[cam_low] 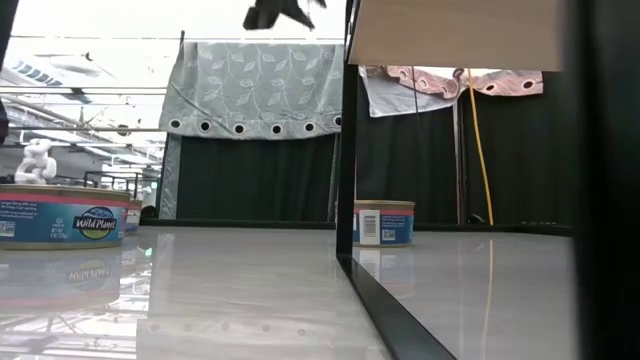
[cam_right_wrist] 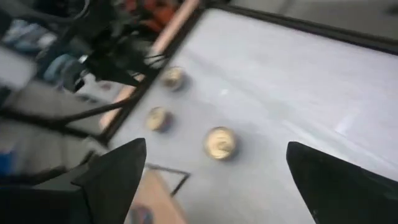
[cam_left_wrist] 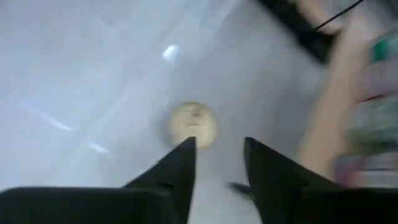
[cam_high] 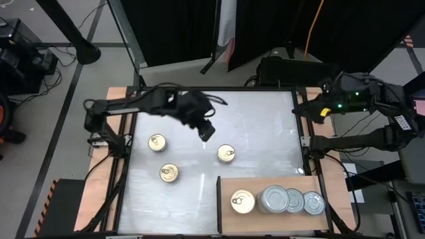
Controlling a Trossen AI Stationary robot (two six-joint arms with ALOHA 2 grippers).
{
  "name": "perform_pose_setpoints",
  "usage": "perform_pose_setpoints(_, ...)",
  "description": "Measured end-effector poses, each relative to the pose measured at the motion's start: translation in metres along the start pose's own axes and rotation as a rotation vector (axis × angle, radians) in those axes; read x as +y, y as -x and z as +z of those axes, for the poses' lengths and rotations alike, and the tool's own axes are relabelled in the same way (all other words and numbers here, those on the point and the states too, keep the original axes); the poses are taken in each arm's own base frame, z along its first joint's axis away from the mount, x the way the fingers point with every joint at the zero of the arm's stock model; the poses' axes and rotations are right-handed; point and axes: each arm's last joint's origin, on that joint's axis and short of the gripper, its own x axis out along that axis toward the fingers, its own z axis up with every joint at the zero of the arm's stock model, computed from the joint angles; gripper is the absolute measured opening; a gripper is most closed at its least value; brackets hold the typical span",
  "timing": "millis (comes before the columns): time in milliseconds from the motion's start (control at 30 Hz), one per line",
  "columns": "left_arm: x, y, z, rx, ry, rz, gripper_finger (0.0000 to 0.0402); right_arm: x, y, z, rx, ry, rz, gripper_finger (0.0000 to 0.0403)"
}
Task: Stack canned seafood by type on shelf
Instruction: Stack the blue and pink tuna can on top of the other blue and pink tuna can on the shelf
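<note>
1. Left gripper (cam_high: 207, 131) hangs above mid-bench, fingers (cam_left_wrist: 180, 165) slightly apart, empty.
2. Right gripper (cam_right_wrist: 214, 180) waits at the bench's (cam_high: 265, 119) right edge, fingers wide apart.
3. Three gold-topped cans (cam_high: 226, 153) lie loose; four cans sit on the shelf (cam_high: 279, 182).

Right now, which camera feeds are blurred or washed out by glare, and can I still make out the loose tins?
High view: sharp; streaky glare on the white tabletop, three loose gold-topped tins clear. Left wrist view: motion-blurred, one tin a pale smudge beyond the left pincer. Right wrist view: soft, three tins still countable. Low view: bright backlight at the top, reflections on the table.
</note>
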Motion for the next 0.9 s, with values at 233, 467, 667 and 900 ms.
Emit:
perform_pose_setpoints(233, 0.026, -0.048, 0.014, 0.082, -0.414, 0.127, 0.0011, -0.003, 0.000, 0.004, -0.124, -0.092, -0.098, 0.0379)
perform_pose_setpoints(467, 0.034, -0.106, 0.016, 0.190, -0.562, 0.012, 0.0014, -0.002, 0.000, 0.004, -0.135, -0.197, -0.087, 0.0379)
perform_pose_setpoints(667, 0.028, -0.148, 0.001, 0.288, -0.652, -0.058, 0.0014, -0.002, 0.000, 0.004, -0.135, -0.261, -0.079, 0.0379)
perform_pose_setpoints(900, 0.003, -0.174, -0.025, 0.328, -0.728, -0.030, 0.0014, -0.002, 0.000, 0.005, -0.134, -0.264, -0.081, 0.0379)
